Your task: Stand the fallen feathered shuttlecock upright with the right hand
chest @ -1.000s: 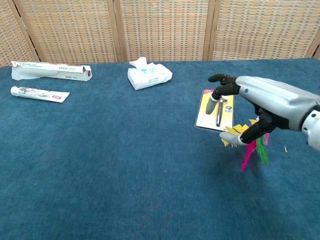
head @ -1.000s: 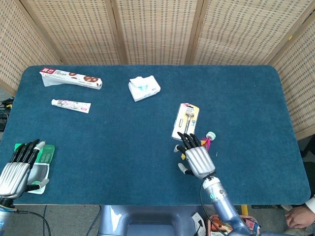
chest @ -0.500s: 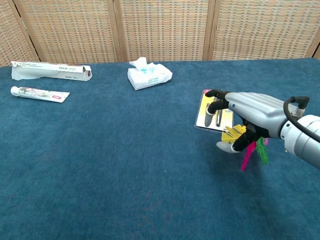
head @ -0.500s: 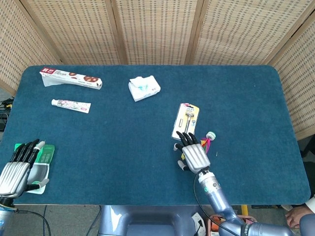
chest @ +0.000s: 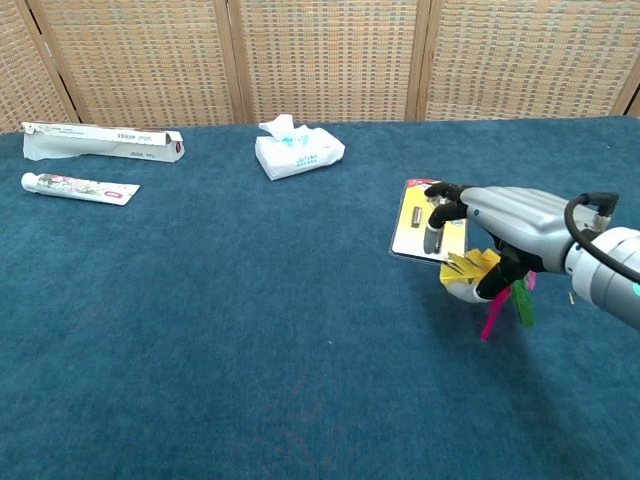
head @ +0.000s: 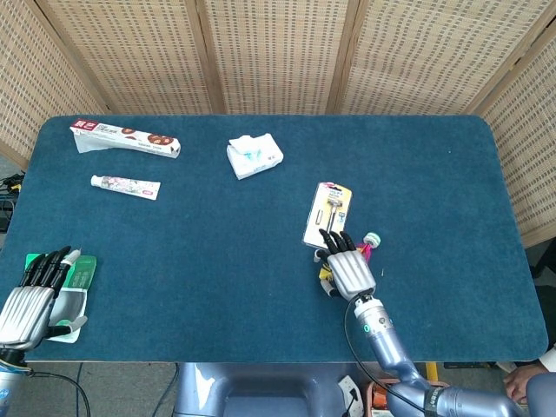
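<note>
While the right hand [chest: 495, 225] sits low over the feathered shuttlecock [chest: 497, 290], that shuttlecock lies on its side on the blue surface [head: 217, 252], just beside the yellow carded tool pack [head: 328, 214], its cork end [head: 372, 239] poking out past the knuckles. Fingers reach forward over the feathers and the thumb curls in below; whether they truly pinch it, I cannot tell (the palm hides the contact). So nothing is stood up yet: grip, lift, tip and set down are all left. The left hand [head: 30, 300] rests with straight fingers at the surface's near corner, holding nothing.
</note>
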{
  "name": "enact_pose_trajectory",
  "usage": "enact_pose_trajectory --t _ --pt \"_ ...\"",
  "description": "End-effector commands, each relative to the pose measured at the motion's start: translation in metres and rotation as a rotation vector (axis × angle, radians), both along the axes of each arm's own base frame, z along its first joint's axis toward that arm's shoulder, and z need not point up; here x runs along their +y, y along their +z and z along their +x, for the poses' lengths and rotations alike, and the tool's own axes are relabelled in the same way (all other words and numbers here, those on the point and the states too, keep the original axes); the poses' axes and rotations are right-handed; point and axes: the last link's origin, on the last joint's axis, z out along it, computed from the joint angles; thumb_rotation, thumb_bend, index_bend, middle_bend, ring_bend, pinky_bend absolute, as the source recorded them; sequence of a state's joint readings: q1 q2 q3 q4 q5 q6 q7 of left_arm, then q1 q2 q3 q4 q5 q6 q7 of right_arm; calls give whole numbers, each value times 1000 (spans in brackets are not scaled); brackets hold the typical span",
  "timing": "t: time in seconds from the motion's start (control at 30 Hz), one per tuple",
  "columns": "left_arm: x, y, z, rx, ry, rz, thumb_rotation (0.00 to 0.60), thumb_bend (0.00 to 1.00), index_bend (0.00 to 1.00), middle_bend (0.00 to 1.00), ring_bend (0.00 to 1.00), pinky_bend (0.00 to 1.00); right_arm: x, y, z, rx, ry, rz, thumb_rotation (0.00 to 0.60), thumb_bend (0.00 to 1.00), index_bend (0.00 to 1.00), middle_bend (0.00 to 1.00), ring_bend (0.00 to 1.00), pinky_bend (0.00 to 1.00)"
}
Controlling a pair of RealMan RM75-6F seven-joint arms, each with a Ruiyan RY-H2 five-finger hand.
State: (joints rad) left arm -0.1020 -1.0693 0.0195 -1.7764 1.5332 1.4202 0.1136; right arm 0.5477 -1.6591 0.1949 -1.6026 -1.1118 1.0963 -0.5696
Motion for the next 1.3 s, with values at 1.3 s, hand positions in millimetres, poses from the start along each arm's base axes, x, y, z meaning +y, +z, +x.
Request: enact_pose_trajectory --t 1.3 --pt "1 -1 -1 -7 6 -7 600 0 0 0 0 0 -7 -11 -24 23 -55 -6 600 302 510 136 0 0"
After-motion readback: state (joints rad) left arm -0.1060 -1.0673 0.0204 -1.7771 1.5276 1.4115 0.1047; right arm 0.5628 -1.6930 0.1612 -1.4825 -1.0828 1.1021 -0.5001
